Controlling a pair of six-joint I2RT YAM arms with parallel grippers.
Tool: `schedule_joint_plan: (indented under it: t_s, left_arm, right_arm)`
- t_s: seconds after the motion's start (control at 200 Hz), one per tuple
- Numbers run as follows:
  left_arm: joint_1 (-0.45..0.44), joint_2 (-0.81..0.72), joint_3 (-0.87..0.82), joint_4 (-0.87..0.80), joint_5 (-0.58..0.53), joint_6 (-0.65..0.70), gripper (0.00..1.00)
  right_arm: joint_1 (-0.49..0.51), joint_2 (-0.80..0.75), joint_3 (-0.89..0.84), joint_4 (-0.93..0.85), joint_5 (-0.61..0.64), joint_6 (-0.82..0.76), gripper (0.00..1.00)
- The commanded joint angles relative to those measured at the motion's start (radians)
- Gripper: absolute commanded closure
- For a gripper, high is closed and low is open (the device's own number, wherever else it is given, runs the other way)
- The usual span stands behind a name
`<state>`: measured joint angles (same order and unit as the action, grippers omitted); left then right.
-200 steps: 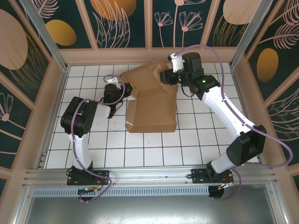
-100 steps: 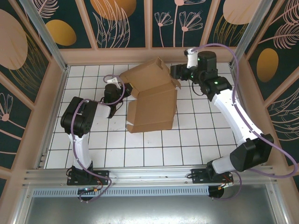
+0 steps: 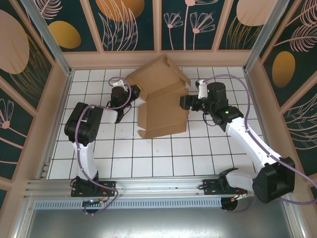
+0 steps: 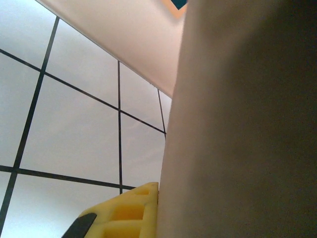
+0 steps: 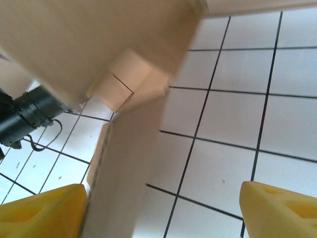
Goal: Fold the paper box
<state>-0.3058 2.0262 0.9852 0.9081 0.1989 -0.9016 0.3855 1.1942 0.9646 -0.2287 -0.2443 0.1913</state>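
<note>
While the paper box lies between the two grippers, its long side runs away from the arms and its lifted lid points at the far wall. The left gripper is clenched on the box's left edge. The right gripper, just beside the right edge, hangs wide apart; a second ago it was up at the lid. White tiles lie below, with leafy painted walls around
</note>
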Motion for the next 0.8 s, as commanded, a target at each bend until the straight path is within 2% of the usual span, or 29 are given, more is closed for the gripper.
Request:
schedule_joint_plan:
  t_s: [0.0, 0.205, 0.45, 0.556, 0.626, 0.686, 0.746, 0.796]
  left_arm:
    - [0.000, 0.002, 0.019, 0.045, 0.032, -0.045, 1.00]
    - [0.000, 0.004, 0.028, 0.069, 0.102, -0.086, 1.00]
    - [0.001, -0.008, 0.035, 0.073, 0.146, -0.093, 1.00]
    - [0.001, -0.010, 0.041, 0.096, 0.181, -0.106, 1.00]
    - [0.002, -0.008, 0.049, 0.094, 0.195, -0.103, 1.00]
    - [0.001, -0.007, 0.052, 0.089, 0.199, -0.097, 1.00]
    - [0.002, -0.004, 0.056, 0.084, 0.208, -0.093, 1.00]
    - [0.002, 0.002, 0.060, 0.086, 0.216, -0.094, 1.00]
  right_arm:
    - [-0.033, -0.050, -0.042, 0.056, 0.007, 0.020, 0.23]
    - [-0.137, -0.101, -0.129, 0.086, -0.038, 0.005, 0.26]
    - [-0.183, -0.127, -0.120, 0.101, -0.033, -0.028, 0.28]
    - [-0.209, -0.139, -0.146, 0.144, -0.092, -0.047, 0.45]
    - [-0.230, -0.156, -0.185, 0.210, -0.180, -0.035, 0.66]
    - [-0.246, -0.174, -0.223, 0.281, -0.282, -0.016, 0.74]
    - [-0.256, -0.190, -0.262, 0.370, -0.394, 0.013, 0.76]
    - [-0.260, -0.195, -0.282, 0.420, -0.465, 0.033, 0.84]
